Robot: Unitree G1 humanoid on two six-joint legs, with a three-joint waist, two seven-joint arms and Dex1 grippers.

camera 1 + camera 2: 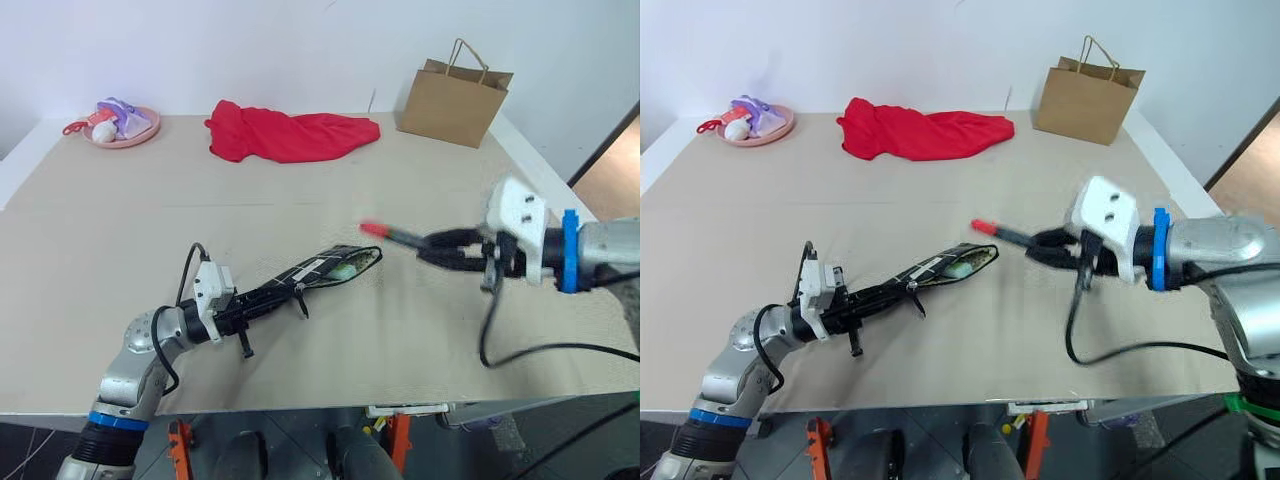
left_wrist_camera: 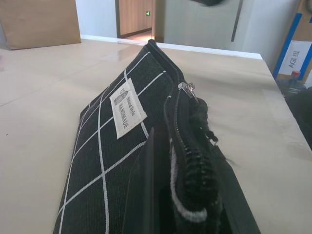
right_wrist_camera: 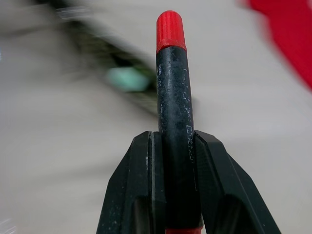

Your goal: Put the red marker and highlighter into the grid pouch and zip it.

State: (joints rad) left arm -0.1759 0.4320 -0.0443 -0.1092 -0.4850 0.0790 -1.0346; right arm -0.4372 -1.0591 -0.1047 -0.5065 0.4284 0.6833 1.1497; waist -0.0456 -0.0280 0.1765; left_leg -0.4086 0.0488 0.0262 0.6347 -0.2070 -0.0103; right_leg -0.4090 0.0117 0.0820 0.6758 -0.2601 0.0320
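The right pincer [image 1: 432, 249] pinched the red marker [image 1: 392, 234] above the counter [image 1: 300, 200], the marker's red tip pointing toward the mouth of the grid pouch [image 1: 318, 270]; the marker was close to that mouth but apart from it. In the same head view, the left pincer [image 1: 262, 295] was pressed together on the near end of the pouch, holding it raised off the counter and tilted, with the pale green highlighter [image 1: 350, 266] showing inside the gaping far end. A red cloth [image 1: 285, 134], a brown paper bag [image 1: 453, 98] and a pink plate [image 1: 125, 128] of small toys sat at the far side. In the left wrist view, the pouch's white label [image 2: 127, 109] and its zipper pull [image 2: 187, 88] faced the camera, the zipper unfastened. In the right wrist view, 2 black fingers [image 3: 141, 190] clamped the marker's black middle section, its red cap [image 3: 169, 30] standing beyond them.
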